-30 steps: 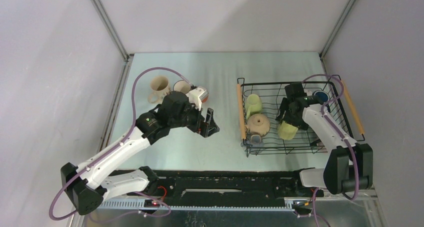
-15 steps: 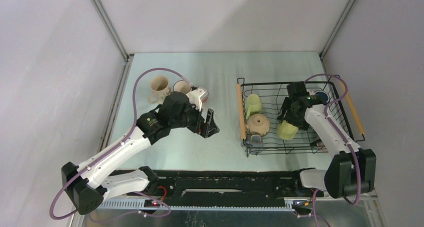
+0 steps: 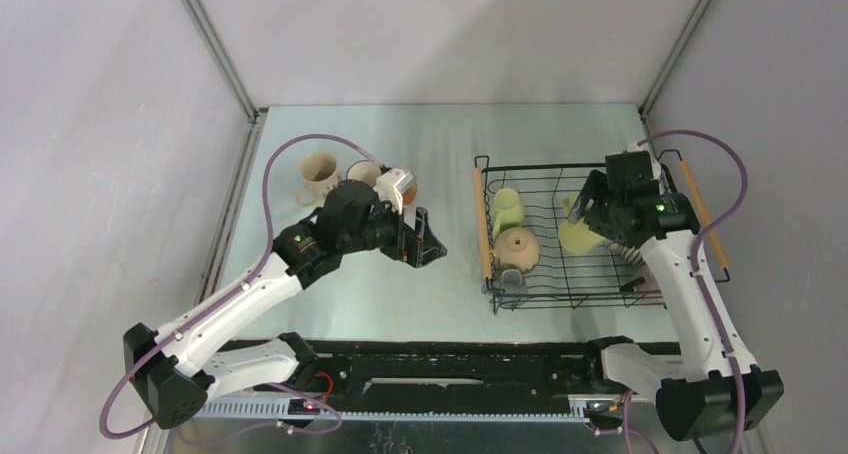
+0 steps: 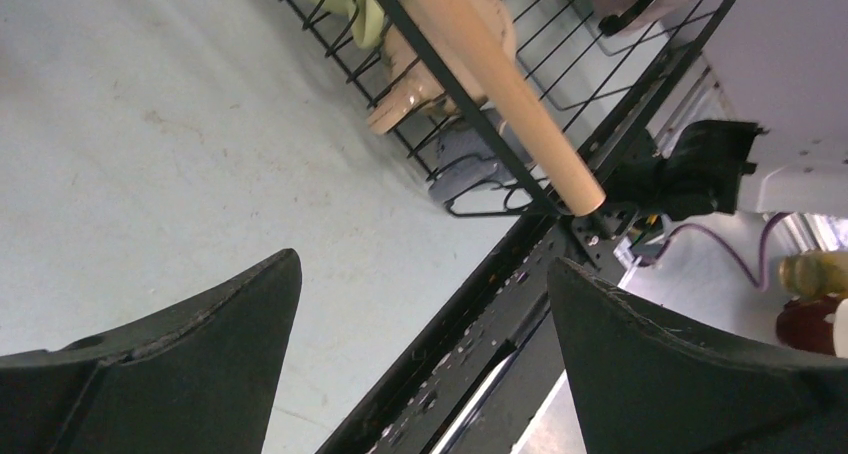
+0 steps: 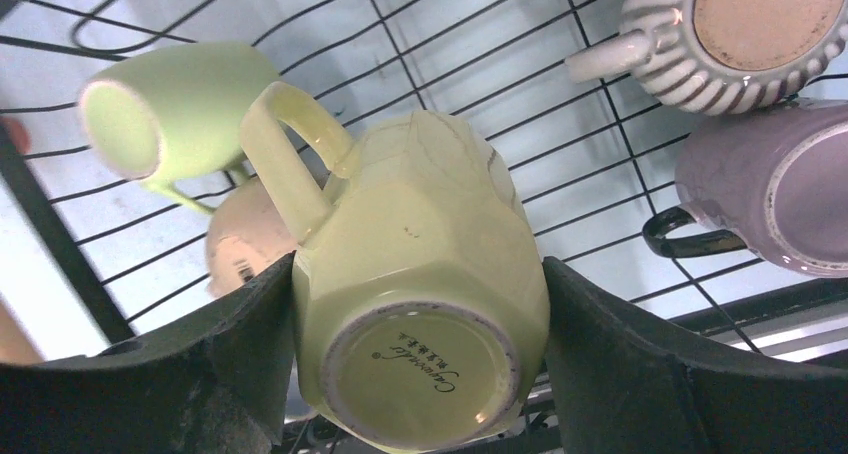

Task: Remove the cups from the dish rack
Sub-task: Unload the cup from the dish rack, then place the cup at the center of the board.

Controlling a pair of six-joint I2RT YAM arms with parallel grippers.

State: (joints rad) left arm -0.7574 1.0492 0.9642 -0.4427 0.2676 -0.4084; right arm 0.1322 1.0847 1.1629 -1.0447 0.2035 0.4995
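Over the rack's [image 3: 545, 167] right half, the right gripper [image 3: 588, 224] has its fingers clamped on the sides of the yellow-green cup [image 3: 578, 237], near its base. A second ago that cup sat low on the wires at the rack's near middle, fingers around it. Since then the arm has risen, and the cup hangs clear of the wires. I judge it as good as unloaded; what remains is the carry to the bench [image 3: 450, 144]. Its long axis, base to mouth, runs along the fingers and is tilted. The stamped base faces the wrist camera, the mouth points away, down toward the rack floor, and the handle sticks out toward the rack's left side. The left gripper [image 3: 425, 240] hangs wide open and empty over the bench, between the rack's left edge and three cups [image 3: 362, 174] standing toward the far left.
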